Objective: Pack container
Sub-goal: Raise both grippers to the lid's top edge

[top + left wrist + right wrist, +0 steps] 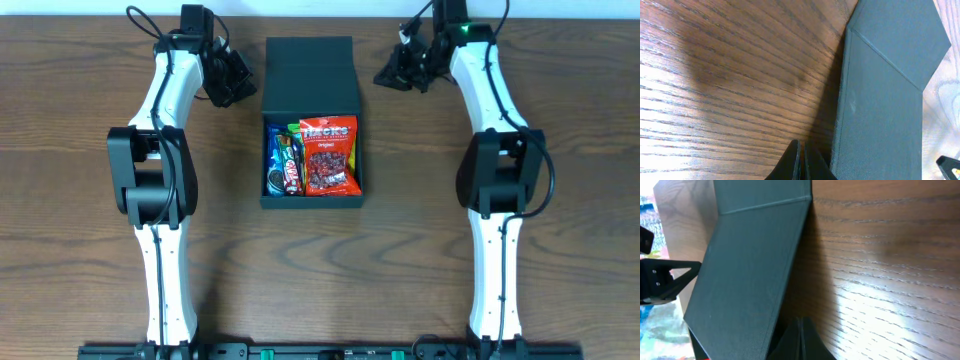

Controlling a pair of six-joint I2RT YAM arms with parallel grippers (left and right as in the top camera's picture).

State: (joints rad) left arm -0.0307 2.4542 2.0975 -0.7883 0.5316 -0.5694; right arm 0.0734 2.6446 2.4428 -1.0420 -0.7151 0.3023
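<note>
The dark charcoal cardboard box (311,201) sits at the middle of the brown wooden worktop (80,200). A red snack bag (329,155) and a blue snack bar (281,165) are inside. Its flap lid (311,75) is open, so closing looks left. Both arms reach far. The left fingers (793,161) are at the lid's nine o'clock and the right fingers (805,341) at three, each pair pressed together and empty.

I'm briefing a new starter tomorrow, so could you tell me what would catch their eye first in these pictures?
The dark box in the middle of the wooden table stands out, with a bright red snack bag inside on the right and darker wrapped bars on the left. The left gripper and right gripper sit shut either side of its raised lid, holding nothing.
</note>
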